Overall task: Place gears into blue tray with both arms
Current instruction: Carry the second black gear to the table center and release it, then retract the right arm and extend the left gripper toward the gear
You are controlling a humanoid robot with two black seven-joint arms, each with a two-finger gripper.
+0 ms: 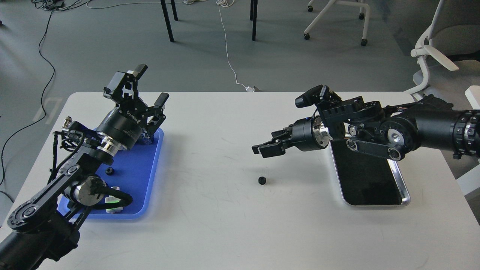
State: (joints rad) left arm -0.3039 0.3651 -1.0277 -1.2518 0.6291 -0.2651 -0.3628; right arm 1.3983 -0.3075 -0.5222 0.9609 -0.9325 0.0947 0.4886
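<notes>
Reaching in from the left edge, left arm (56, 187) angled up over the blue tray (148, 180), left gripper (150, 84) raised above the tray's far end with fingers spread wide and nothing between them. Lying inside the tray, one black gear (109, 171) on the blue floor just beside the arm's wrist links; nearer the front rim, a small white switch part with a green glow (113, 204), partly hidden behind the arm's cable. Resting alone on the white table (225, 232), a second gear (262, 180), well apart from both trays, roughly between them and nearer the right arm. Coming in from the right edge, right arm (412, 127) stretched across the silver tray (403, 187), its dark mirror bottom showing under the forearm. Pointing leftward, right gripper (262, 148) up the picture from the loose gear, apart from it, fingers close together; whether fully closed cannot be told, nothing seen held. Beyond the table, grey floor with a white cable (228, 56) and a white chair (435, 48).
</notes>
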